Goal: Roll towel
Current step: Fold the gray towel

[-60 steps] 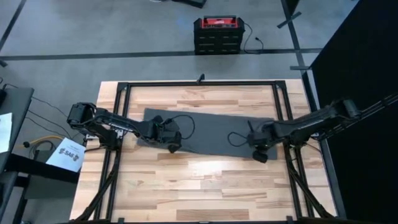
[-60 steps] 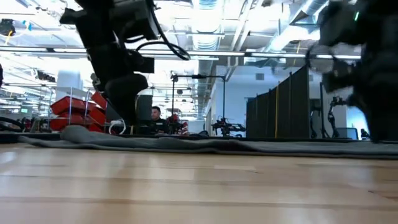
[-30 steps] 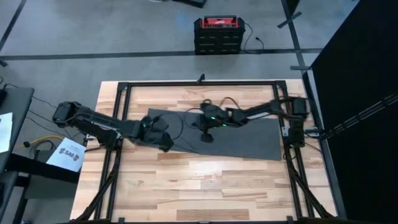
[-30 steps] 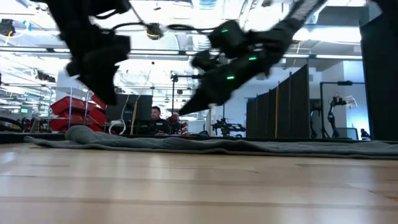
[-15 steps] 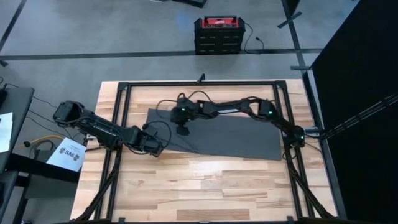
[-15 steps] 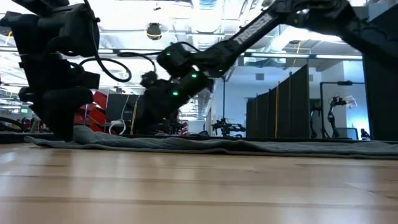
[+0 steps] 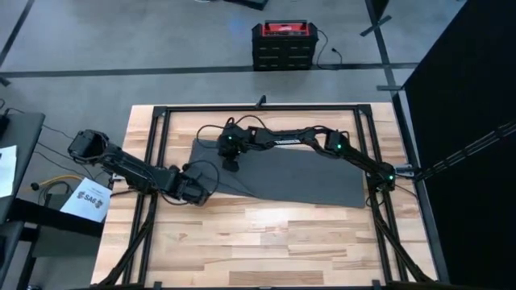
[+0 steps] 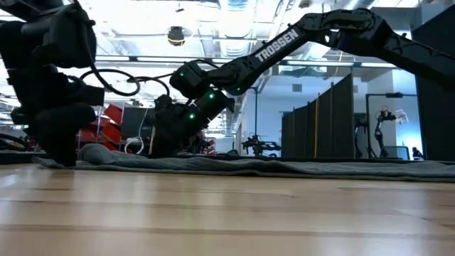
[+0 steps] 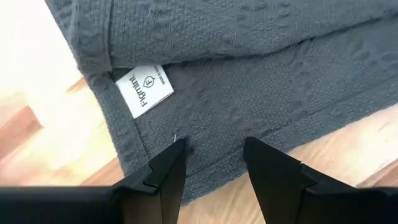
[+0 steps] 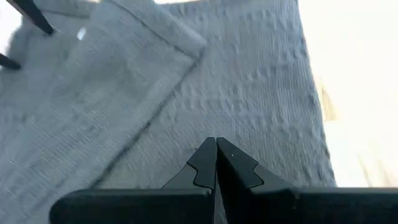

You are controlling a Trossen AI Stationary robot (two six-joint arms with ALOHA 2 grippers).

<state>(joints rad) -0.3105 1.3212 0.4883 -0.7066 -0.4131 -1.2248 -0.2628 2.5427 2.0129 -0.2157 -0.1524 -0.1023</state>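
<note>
The dark grey towel (image 7: 298,173) lies spread flat across the far half of the wooden table. At its left end one corner (image 10: 124,56) is folded over. My left gripper (image 7: 199,195) is low at the towel's near left corner. In its wrist view the open gripper (image 9: 214,152) has its fingers over the cloth beside a white label (image 9: 144,90). My right arm reaches across the table. Its shut gripper (image 7: 230,163) is over the towel's far left part (image 10: 249,81) and sits low over the cloth in the low view (image 8: 158,146). My left gripper points down at the towel's near left edge (image 9: 205,168), its fingers apart over a single flat layer. Whether the tips touch the cloth, I cannot tell. My right gripper points its shut tips down at the far left part of the towel (image 10: 217,124). Touching or just above, I cannot tell.
Black frame rails (image 7: 159,161) run along the table's left, right and far sides. Bare wood (image 7: 266,242) fills the near half. A red and black box (image 7: 280,44) stands on the floor beyond the far edge. A paper sheet (image 7: 87,200) lies left of the table.
My right gripper has swept from the towel's right end toward the table's left edge and come down over the towel's far left part. My left gripper has moved a little toward the near edge and gone down to the towel's near left corner. The towel has stayed flat.
</note>
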